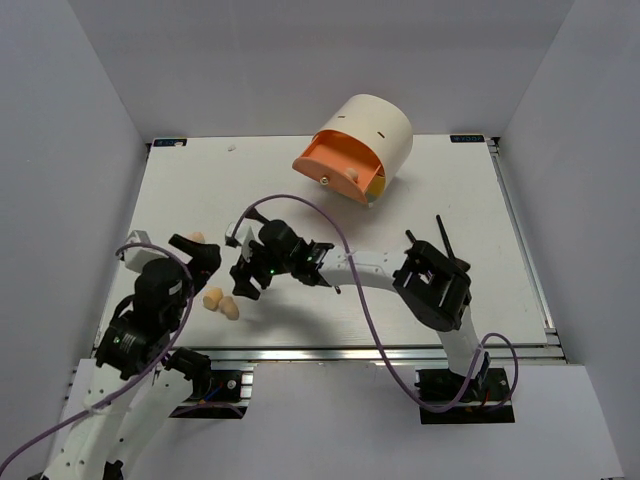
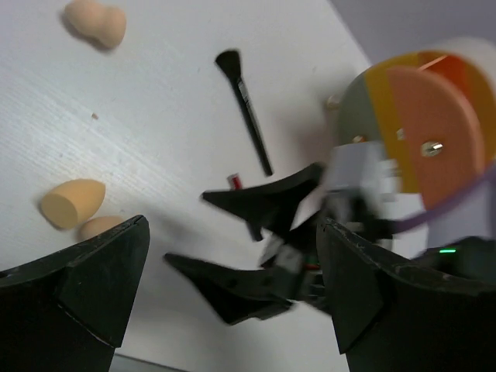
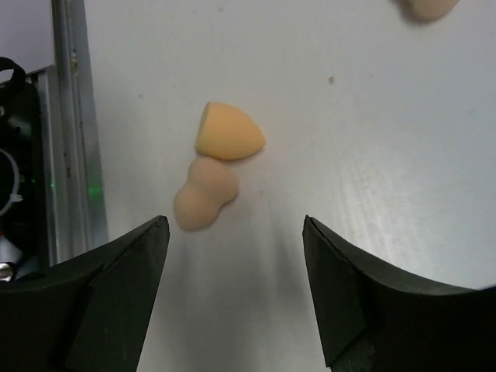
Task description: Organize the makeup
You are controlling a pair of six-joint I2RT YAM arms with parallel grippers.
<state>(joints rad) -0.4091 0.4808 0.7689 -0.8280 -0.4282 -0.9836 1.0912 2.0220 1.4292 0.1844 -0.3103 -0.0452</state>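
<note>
Two beige sponges lie touching near the front left of the table, an egg-shaped sponge and a peanut-shaped sponge. My right gripper hovers just beside them, open, with nothing between its fingers. Another sponge lies by my left gripper, which is open and empty. In the left wrist view a thin black brush with a flared head and a short red stick lie beyond the right gripper's fingers.
The big cream cylindrical case lies on its side at the back, its orange drawer pulled open. Two thin black sticks lie by the right arm's elbow. A metal rail runs along the table's near edge.
</note>
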